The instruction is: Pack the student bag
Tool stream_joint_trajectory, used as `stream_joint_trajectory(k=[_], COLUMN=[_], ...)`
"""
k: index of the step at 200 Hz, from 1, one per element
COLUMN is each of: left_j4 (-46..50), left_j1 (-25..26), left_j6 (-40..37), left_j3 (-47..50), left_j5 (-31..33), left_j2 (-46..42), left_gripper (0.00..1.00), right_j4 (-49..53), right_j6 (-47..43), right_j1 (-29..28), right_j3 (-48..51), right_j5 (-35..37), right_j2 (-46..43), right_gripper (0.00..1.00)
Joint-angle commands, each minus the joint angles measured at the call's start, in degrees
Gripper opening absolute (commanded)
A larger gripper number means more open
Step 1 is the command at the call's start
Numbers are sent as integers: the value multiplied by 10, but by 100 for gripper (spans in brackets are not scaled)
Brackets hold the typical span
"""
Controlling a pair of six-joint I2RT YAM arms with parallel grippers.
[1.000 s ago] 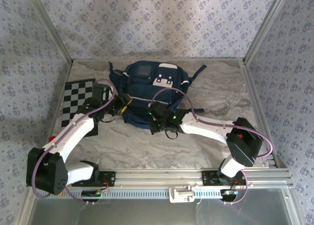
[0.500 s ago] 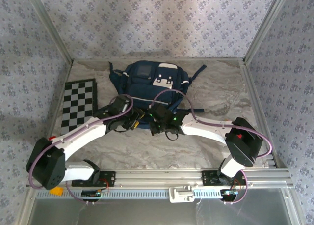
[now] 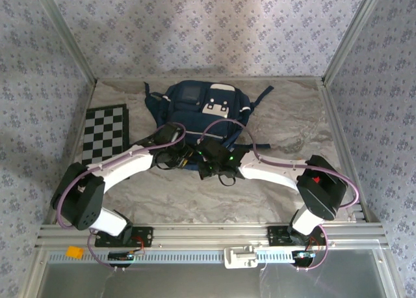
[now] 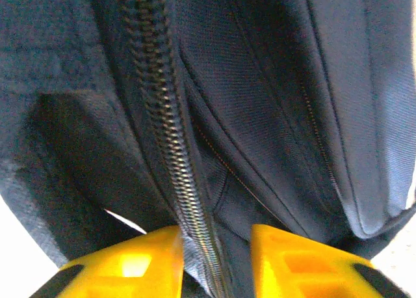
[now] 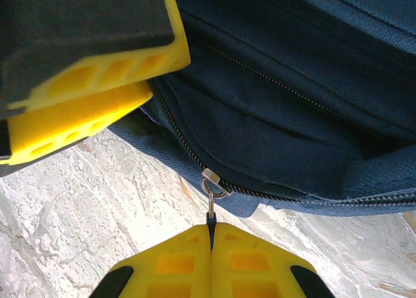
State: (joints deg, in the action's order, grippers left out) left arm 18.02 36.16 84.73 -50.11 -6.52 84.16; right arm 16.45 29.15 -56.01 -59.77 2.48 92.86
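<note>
The student bag [image 3: 195, 106] lies on the desk [image 3: 292, 122]. Our right fingers [image 5: 169, 259] clench its zipper pull [image 5: 210, 215]. The left fingers [image 4: 140, 256] straddle the zipper track [image 4: 162, 116]; we cannot tell whether they grip. We judge the zipper step in hand. Next: brace the fabric, then draw the pull.

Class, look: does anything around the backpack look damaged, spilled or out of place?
Nothing stands out. The student bag lies intact; the right gripper pinches its zipper pull, the left gripper straddles the zipper.
</note>
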Motion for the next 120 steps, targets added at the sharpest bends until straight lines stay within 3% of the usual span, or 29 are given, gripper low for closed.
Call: stream_joint_trajectory(k=[1,46,70,120], left_j4=[9,11,16,9], left_j1=[4,4,5,5], left_j6=[20,9,7,6], left_j3=[-9,-12,-11,-8], left_j5=[10,10,15,14], left_j2=[8,-6,-21,-34], left_gripper=[24,0,0,0], right_j4=[-3,-12,-17,-12], right_j6=[6,0,-3,-3], right_j1=[3,9,16,22], right_j3=[-3,-21,-39,-67], right_j5=[-14,-18,-29,-27], right_j2=[19,50,73,112], right_gripper=[0,0,0,12])
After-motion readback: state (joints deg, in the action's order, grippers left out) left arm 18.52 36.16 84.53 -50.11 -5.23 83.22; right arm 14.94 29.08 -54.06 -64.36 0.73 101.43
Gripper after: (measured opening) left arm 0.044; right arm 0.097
